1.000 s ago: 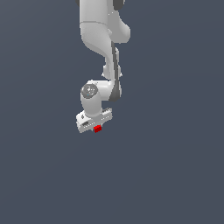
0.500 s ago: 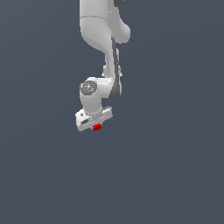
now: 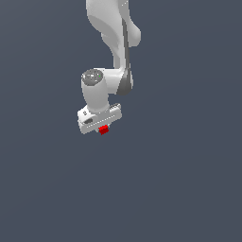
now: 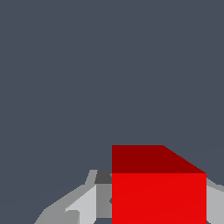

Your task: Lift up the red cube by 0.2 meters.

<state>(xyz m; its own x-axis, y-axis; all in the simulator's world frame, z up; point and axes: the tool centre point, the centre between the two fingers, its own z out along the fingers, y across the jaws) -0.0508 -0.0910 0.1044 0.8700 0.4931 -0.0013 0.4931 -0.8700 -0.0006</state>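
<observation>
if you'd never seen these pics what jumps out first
The red cube jumps out: the only bright colour against flat grey-blue, sitting just under the white gripper near the middle of the exterior view. In the wrist view it looms large between pale grey fingers. Next comes the white arm reaching down from the top edge.

Flat, even light fills both views around me; no cast shadows or glare show. My red cube (image 4: 159, 197) has one bright face and one darker. Edges look blocky and jagged, not blurred.
</observation>
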